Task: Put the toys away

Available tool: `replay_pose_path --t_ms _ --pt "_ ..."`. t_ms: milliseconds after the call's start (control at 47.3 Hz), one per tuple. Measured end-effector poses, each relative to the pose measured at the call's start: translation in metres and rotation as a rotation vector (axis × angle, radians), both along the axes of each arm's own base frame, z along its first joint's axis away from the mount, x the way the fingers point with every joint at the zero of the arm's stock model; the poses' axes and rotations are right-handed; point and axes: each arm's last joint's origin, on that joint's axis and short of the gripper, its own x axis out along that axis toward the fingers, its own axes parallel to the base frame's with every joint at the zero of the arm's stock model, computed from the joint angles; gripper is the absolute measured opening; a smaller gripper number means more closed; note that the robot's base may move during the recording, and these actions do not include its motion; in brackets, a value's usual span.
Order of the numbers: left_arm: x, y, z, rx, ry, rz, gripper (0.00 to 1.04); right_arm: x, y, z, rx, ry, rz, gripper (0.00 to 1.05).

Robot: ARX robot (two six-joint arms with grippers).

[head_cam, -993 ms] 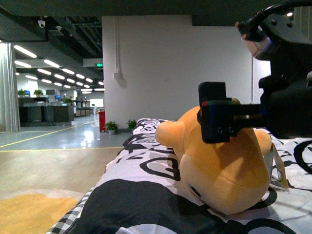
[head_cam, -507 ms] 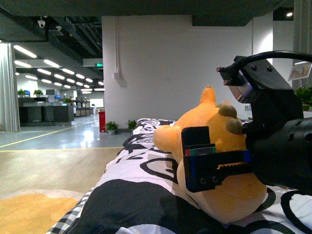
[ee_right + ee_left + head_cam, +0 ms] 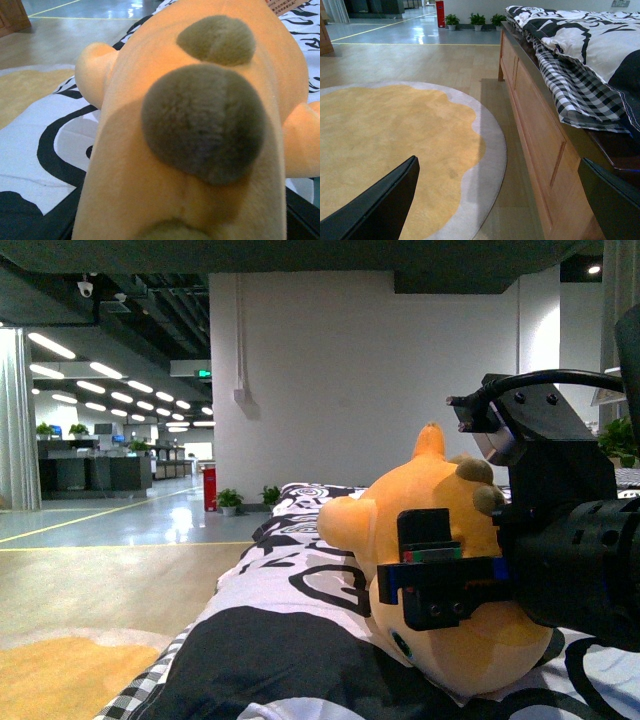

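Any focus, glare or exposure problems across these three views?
Front view: sharp, though the ceiling lights glare and the right arm is near-black. Left wrist view: clear, with sheen on the far floor. Right wrist view: the plush toy fills the frame, slightly soft, shaded on its near side.

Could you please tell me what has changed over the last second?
The right hand has dropped from the top of the orange plush toy to its lower side, and the toy has rolled so its brown nubs now show on top. Whether it is gripped cannot be told. The patterned bedspread is unchanged.
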Motion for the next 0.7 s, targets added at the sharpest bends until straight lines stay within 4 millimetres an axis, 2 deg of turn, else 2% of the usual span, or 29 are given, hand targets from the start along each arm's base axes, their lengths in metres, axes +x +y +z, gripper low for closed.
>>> replay_pose_path --t_ms 127,211,317,401,528,697 --pt "0.000 0.000 0.000 0.000 0.000 0.000 0.99 -0.004 -0.005 0.008 0.008 -0.014 0.005 0.53" --pt "0.000 0.000 0.000 0.000 0.000 0.000 0.99 -0.010 -0.013 0.021 0.022 -0.040 0.018 0.39" --pt "0.000 0.000 0.000 0.000 0.000 0.000 0.99 -0.027 -0.034 0.047 0.053 -0.104 0.040 0.21" --pt "0.000 0.000 0.000 0.000 0.000 0.000 0.99 -0.049 -0.057 0.066 0.085 -0.161 0.053 0.11" --pt "0.000 0.000 0.000 0.000 0.000 0.000 0.99 -0.088 -0.090 0.074 0.126 -0.214 0.097 0.08" --pt "0.000 0.000 0.000 0.000 0.000 0.000 0.99 -0.141 -0.119 0.057 0.167 -0.267 0.205 0.08"
